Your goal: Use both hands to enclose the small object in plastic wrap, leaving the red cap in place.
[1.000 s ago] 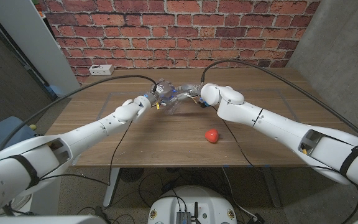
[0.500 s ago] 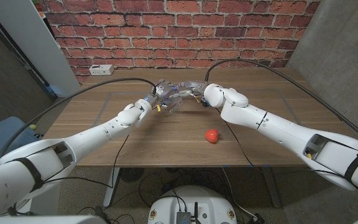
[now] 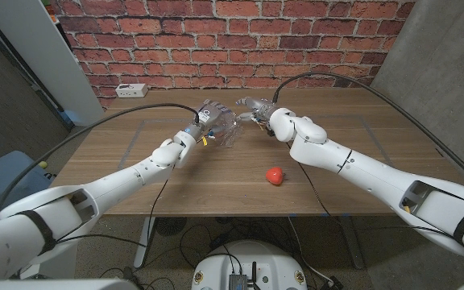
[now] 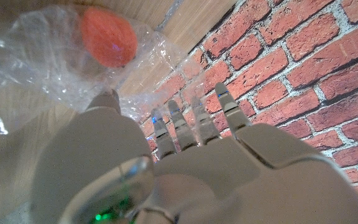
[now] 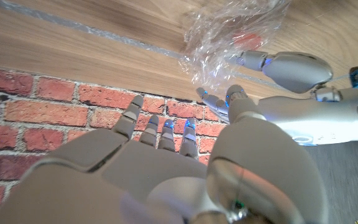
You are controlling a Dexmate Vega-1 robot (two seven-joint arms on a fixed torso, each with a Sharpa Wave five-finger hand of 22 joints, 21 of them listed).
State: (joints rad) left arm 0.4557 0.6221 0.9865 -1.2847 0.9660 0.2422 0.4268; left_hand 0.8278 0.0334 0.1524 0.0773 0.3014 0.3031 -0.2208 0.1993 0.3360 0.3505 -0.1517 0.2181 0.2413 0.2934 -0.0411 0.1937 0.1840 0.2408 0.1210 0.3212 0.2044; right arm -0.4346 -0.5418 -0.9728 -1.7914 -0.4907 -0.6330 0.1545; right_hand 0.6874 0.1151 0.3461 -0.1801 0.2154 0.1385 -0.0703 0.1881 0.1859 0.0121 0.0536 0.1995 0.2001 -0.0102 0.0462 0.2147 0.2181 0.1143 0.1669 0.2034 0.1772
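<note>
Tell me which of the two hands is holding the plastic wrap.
The left hand: the plastic wrap is bunched in its fingers. The right hand beside it has its fingers spread and holds nothing.

A crumpled sheet of clear plastic wrap [image 3: 222,129] is held up above the bench, bunched and glinting. A small rounded red cap [image 3: 275,175] is seen lying alone on the wood nearer the front edge, well apart from the wrap.
</note>
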